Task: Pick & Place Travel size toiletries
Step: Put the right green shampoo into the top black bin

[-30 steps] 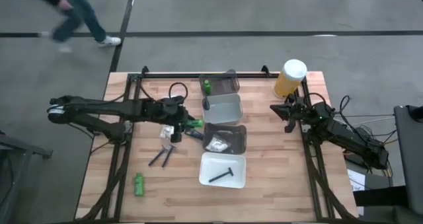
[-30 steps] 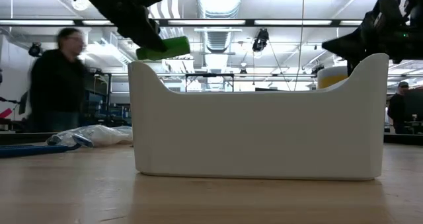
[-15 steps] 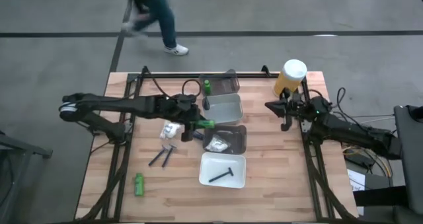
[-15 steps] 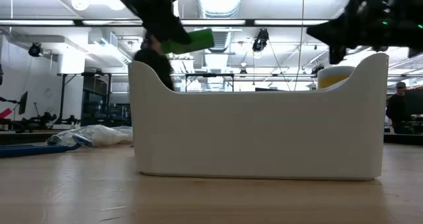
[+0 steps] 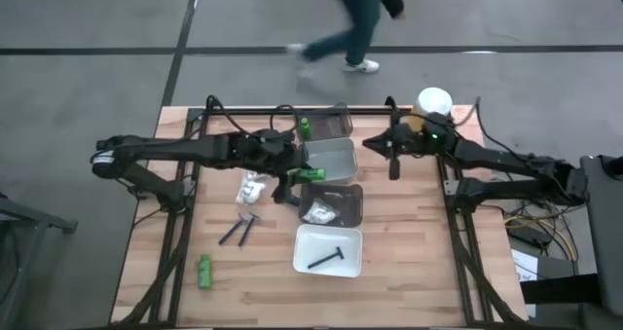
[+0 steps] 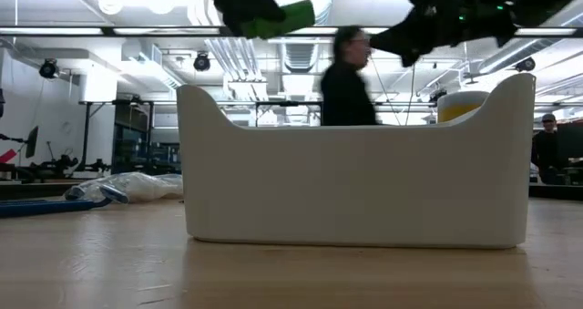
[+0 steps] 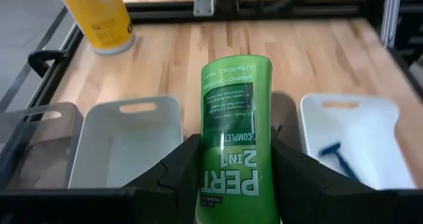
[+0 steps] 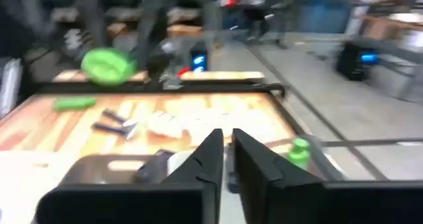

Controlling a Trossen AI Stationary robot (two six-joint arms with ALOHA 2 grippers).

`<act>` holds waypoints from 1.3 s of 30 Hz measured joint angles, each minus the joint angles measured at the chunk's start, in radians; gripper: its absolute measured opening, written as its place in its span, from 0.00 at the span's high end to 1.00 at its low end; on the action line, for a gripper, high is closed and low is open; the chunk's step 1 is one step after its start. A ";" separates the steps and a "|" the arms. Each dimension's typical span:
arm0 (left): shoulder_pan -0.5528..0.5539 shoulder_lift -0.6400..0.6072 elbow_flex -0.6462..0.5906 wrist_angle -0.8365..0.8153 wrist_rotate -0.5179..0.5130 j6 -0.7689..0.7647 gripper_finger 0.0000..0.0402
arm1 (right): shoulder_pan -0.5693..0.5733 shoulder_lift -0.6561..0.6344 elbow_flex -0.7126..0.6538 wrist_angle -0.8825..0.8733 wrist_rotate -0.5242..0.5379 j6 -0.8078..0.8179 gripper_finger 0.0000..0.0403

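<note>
My left gripper [image 5: 294, 179] is shut on a green bottle [image 5: 312, 175], one of the travel size toiletries, high over the seam between the grey tray [image 5: 336, 155] and the dark tray [image 5: 348, 211]. Another green bottle [image 5: 305, 128] lies in the far tray. A white packet [image 5: 319, 213] rests in the dark tray, and a razor [image 5: 327, 258] in the white tray [image 5: 328, 238]. Loose on the table are a packet [image 5: 253, 186], razors [image 5: 238, 231] and a green bottle [image 5: 203, 271]. My right gripper [image 5: 390, 163] hovers shut and empty right of the grey tray. My left gripper pinches the green bottle by the two sides of its rear end [image 7: 232, 184], one finger [image 7: 177, 174] on each side. The fingers come from the table's left, slanting down, and lie along the bottle. It sticks out ahead of them, label up, clear of the trays.
A big yellow container [image 5: 426, 113] with a white cap stands at the far right, just behind my right arm. The four trays run in a line down the table's middle. A person [image 5: 360, 18] walks past beyond the far edge. Bare wood lies at the near right.
My left gripper has carried the green bottle up and toward the table's right, from beside the trays to over them. My right gripper has risen, rolled, and swung toward the table's left and far edge. The person has walked from left to right behind the table.
</note>
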 joint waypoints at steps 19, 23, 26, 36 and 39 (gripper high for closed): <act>0.028 0.018 0.029 0.014 0.019 -0.220 0.61 | 0.144 0.277 0.262 -0.039 -0.229 -0.359 0.44; 0.028 0.033 0.029 0.062 0.037 -0.231 0.61 | 0.172 0.305 0.268 0.015 -0.148 -0.359 0.43; 0.028 0.047 0.029 0.093 0.073 -0.239 0.61 | 0.181 0.331 0.268 0.047 -0.142 -0.360 0.44; 0.028 0.066 0.029 0.134 0.090 -0.254 0.61 | 0.190 0.395 0.268 0.107 -0.146 -0.363 0.49; 0.028 0.066 0.029 0.132 0.090 -0.266 0.61 | 0.190 0.398 0.268 0.112 -0.149 -0.363 0.52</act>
